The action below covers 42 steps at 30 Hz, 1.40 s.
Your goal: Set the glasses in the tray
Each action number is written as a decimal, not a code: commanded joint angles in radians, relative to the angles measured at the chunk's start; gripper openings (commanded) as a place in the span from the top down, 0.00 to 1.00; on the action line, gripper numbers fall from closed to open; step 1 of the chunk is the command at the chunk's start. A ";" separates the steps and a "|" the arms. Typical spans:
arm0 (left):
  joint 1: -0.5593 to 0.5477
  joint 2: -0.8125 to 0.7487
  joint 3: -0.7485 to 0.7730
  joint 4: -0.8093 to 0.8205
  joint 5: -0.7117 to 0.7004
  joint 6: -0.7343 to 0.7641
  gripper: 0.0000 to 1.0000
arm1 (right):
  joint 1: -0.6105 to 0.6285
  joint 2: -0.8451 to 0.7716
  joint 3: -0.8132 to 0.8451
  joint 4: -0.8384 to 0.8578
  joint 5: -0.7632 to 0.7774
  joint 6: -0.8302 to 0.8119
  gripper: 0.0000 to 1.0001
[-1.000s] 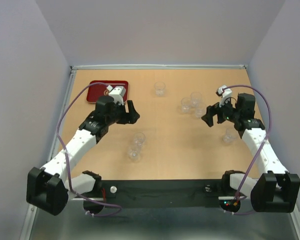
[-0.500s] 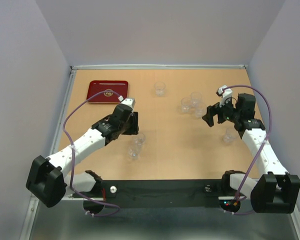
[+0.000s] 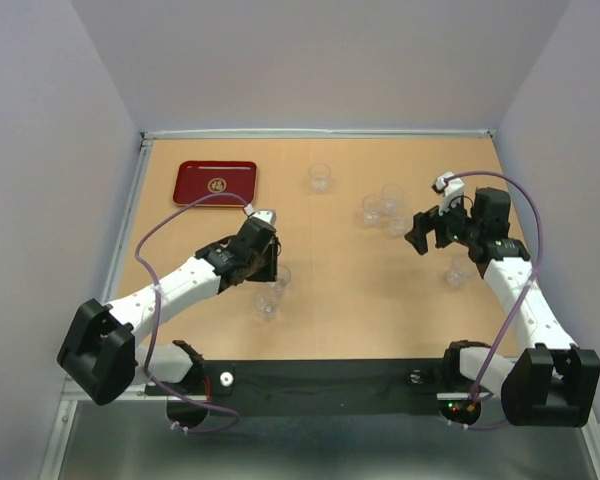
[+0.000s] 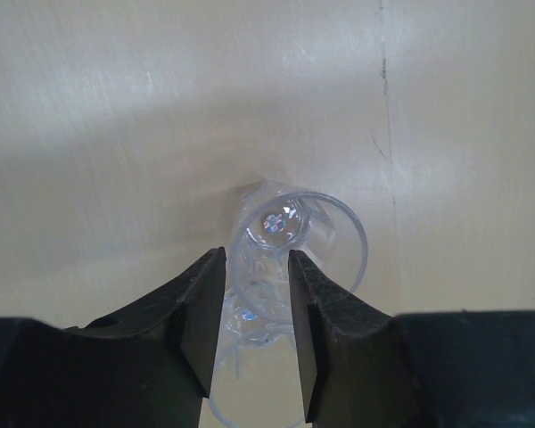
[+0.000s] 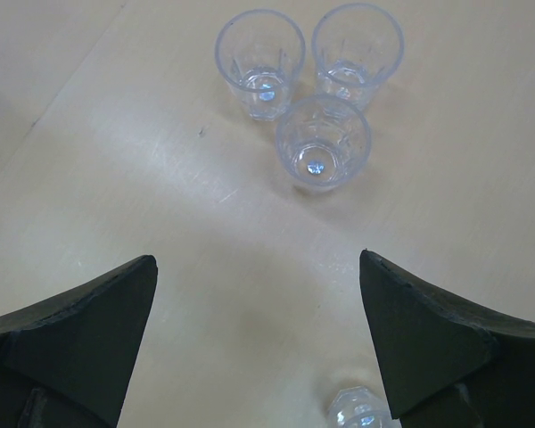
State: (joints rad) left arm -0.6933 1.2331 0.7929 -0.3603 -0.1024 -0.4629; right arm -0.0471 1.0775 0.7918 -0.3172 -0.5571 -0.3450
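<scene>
Pick step. Left fingers [image 4: 201, 334] narrow-set over near-centre glass [image 4: 290, 234] on counter [image 3: 350, 290]; whether you hold it, cannot tell. Right fingers [image 5: 80, 330] spread, empty. Next: secure grip, lift, carry far-left to tray [image 3: 193, 191].

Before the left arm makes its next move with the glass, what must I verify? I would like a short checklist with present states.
1. Glass between the fingers of the left gripper: ok, the left wall of the far glass sits between them.
2. Firm grip: cannot tell, contact with the fingers is unclear.
3. Neighbour clear: not ok, a second glass stands on the near side, close to the first.
4. Tray free: ok, no glasses in it.
5. Right gripper out of the way: ok, open, on its own side.
</scene>
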 commanded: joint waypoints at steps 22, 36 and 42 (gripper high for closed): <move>0.179 0.052 0.094 0.130 -0.096 0.013 1.00 | -0.002 -0.040 -0.017 -0.008 -0.004 -0.011 0.00; 0.686 0.438 0.549 0.191 -0.173 0.009 1.00 | 0.000 -0.074 -0.020 -0.013 -0.038 -0.014 0.00; 0.770 0.719 0.868 0.029 -0.177 0.010 1.00 | 0.000 -0.080 -0.020 -0.014 -0.041 -0.012 0.00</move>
State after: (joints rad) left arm 0.0471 1.8740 1.5558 -0.2253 -0.2550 -0.4469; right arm -0.0471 1.0195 0.7891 -0.3336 -0.5785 -0.3485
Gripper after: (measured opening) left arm 0.081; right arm 0.999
